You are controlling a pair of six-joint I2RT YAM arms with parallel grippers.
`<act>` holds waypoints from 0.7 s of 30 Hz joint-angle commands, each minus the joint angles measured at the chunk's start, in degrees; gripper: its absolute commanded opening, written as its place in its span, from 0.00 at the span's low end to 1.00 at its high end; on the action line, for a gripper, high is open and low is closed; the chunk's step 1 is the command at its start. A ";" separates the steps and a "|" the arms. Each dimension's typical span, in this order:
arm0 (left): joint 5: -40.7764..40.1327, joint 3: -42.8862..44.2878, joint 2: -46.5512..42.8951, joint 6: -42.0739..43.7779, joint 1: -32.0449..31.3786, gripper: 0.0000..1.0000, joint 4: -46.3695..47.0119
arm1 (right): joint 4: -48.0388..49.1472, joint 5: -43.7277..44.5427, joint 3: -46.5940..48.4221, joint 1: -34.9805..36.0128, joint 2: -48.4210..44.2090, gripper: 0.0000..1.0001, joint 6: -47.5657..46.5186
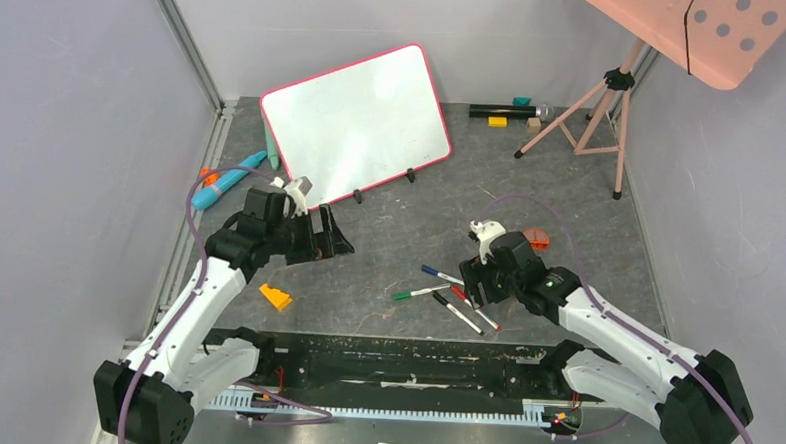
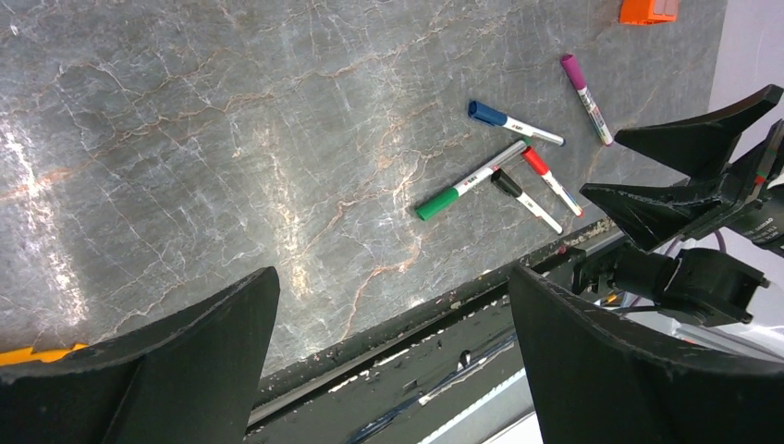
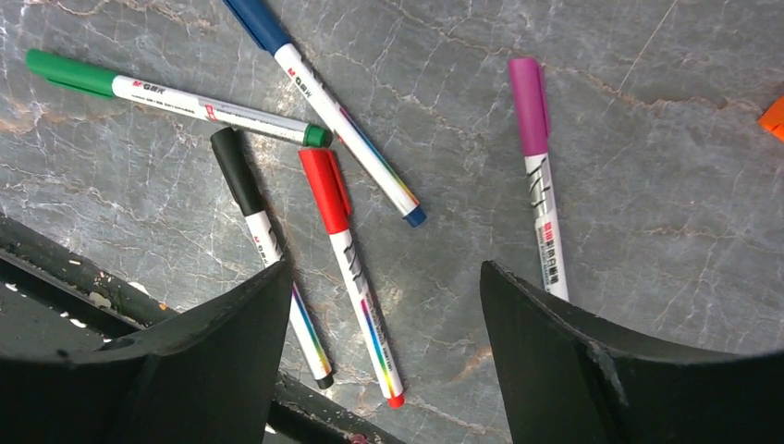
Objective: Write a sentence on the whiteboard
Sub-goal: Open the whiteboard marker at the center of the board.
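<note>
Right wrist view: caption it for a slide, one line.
Open right gripper above five markers, green, blue, black, red and purple, scattered on the grey marbled tabletop.

Orange wedge (image 1: 276, 298) lies on grey tabletop (image 1: 388, 237), left side. Pink tripod (image 1: 570, 118) stands rear right. Blue tube (image 1: 226, 183) lies far left.

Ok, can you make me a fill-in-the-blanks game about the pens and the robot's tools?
1. ____ markers lie on the table.
2. The marker lying apart from the rest has a ____ cap.
3. The right tool hangs above them with its jaws apart, holding ____.
4. The left tool holds nothing and is wide ____.

Missing words: five, purple, nothing, open.
</note>
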 commanded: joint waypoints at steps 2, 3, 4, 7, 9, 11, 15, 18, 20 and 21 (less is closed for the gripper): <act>-0.52 0.97 -1.05 2.21 -0.27 1.00 3.02 | -0.60 7.86 -0.95 5.81 -0.56 0.72 6.18; -1.05 0.66 -1.34 1.79 -0.27 1.00 3.02 | 0.00 8.36 -1.90 6.83 -1.17 0.71 6.99; -1.40 0.55 -1.55 1.63 -0.27 1.00 3.04 | 0.62 8.56 -2.40 7.55 -1.54 0.71 7.34; -2.04 0.53 -2.26 1.54 -0.27 1.00 3.09 | 2.46 8.33 -3.35 9.95 -2.35 0.71 7.91; -1.98 0.56 -2.17 1.62 -0.27 1.00 3.11 | 2.94 8.80 -3.21 11.78 -2.17 0.70 8.38; -1.49 0.54 -1.99 1.53 -0.27 1.00 3.11 | 2.94 8.90 -2.49 13.14 -1.01 0.67 8.75; 0.37 0.03 -1.84 1.27 -0.27 1.00 4.04 | 3.75 10.14 -0.98 16.69 2.96 0.61 9.14; 1.08 -0.05 -1.67 1.43 -0.27 1.00 4.36 | 4.17 12.40 0.23 19.96 6.16 0.61 9.85; 1.32 -0.08 -1.68 1.52 -0.23 1.00 4.26 | 4.04 14.04 1.26 22.15 7.80 0.59 10.34; 1.38 -0.06 -1.67 1.45 -0.27 1.00 4.25 | 4.07 14.55 1.53 22.81 8.63 0.57 10.78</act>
